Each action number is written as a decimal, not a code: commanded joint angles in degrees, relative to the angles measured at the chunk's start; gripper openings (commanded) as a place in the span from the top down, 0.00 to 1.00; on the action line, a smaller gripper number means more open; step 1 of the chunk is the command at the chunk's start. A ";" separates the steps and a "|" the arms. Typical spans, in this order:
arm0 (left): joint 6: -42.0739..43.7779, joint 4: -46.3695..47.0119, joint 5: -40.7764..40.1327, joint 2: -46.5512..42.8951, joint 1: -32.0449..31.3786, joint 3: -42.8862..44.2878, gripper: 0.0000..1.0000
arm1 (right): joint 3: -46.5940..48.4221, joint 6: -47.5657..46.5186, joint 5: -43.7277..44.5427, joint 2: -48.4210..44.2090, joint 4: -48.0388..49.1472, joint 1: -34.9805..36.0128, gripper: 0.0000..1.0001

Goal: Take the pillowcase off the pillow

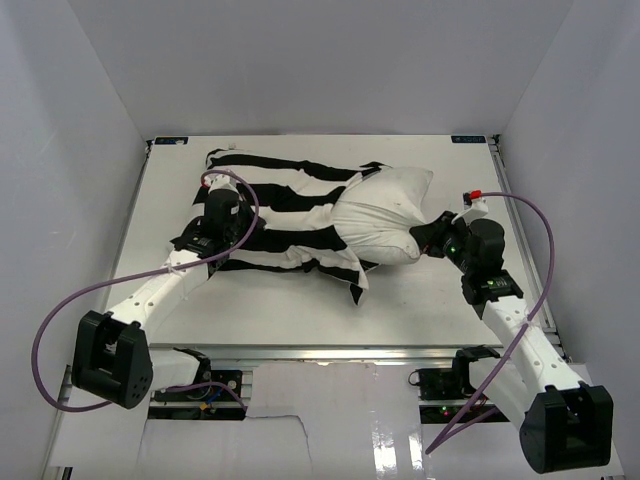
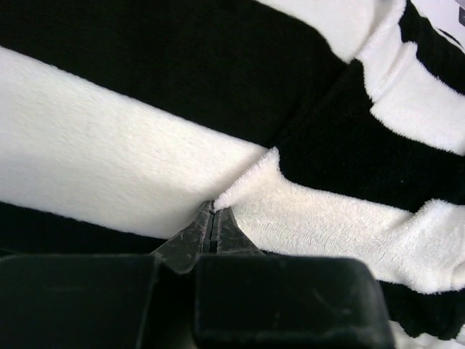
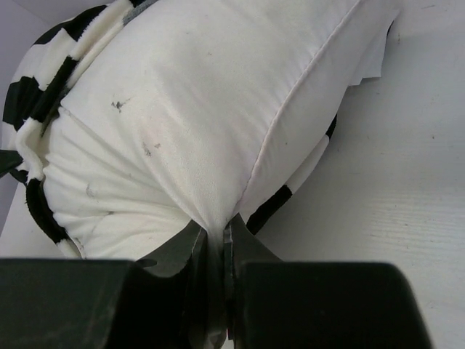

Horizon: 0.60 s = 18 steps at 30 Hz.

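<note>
White table [image 1: 420,300]: left claw [image 2: 213,211] pinching striped pillowcase [image 2: 109,160]; right claw [image 3: 214,229] clamped on pillow [image 3: 189,116] corner.

The pillowcase [image 2: 145,167] is thick, fuzzy plush cloth in black and white. The pillow [image 3: 189,109] is smooth, matt, fine off-white cloth, lightly creased, with small dark specks. The table [image 3: 392,189] is matt white, faintly grained.

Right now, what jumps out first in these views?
A black-and-white striped pillowcase sprawls across the middle of the table, with the off-white pillow bulging out of its right end. The left pincer is shut on the striped fabric; the right pincer is clamped on a pillow corner.
</note>
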 commanded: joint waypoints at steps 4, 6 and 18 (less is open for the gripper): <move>0.94 0.28 -0.94 0.52 7.48 -1.73 1.00 | 2.92 -3.57 8.70 -1.52 1.72 -4.20 0.92; 0.94 1.94 1.16 0.09 7.48 -2.34 0.95 | 3.09 -3.66 8.26 -1.79 1.64 -4.29 0.92; -2.83 1.33 3.46 -8.96 10.02 -8.66 0.19 | -0.33 -1.37 3.33 -2.40 4.53 -4.20 0.92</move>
